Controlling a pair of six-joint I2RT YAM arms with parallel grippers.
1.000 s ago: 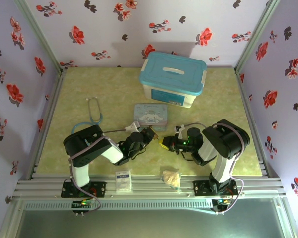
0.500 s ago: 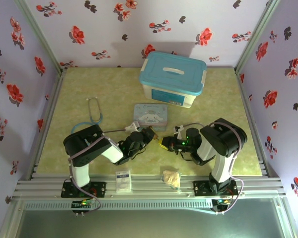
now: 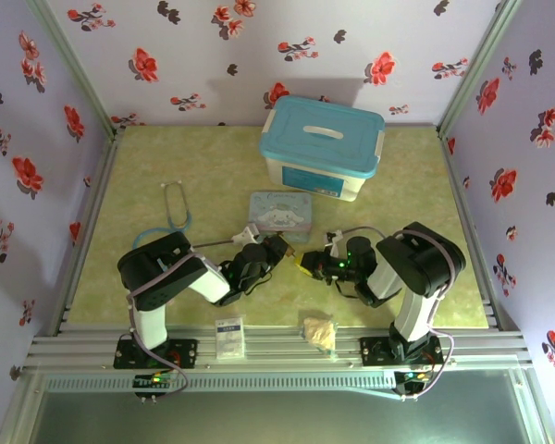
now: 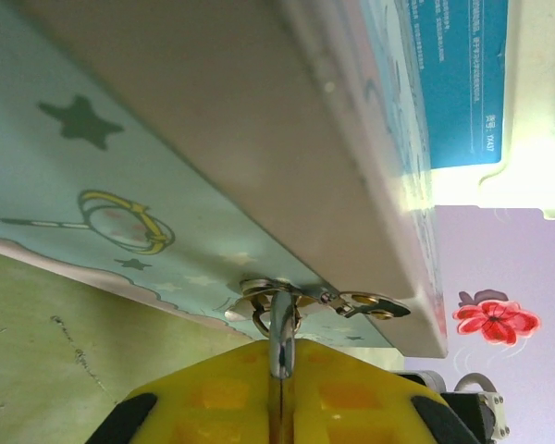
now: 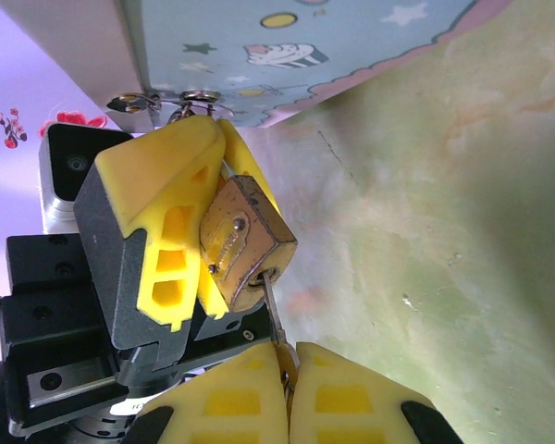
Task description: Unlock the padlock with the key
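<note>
While the left pincer [image 5: 219,139] clamps the padlock [image 5: 245,242] beside the tin [image 5: 305,46], the right pincer [image 5: 289,365], closed on the key [image 5: 272,310], meets its keyhole [image 5: 262,276] end-on

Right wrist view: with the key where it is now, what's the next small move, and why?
Probably twist the right tool to turn the key: its tip appears seated in the keyhole of the padlock, which the left tool grips.
</note>
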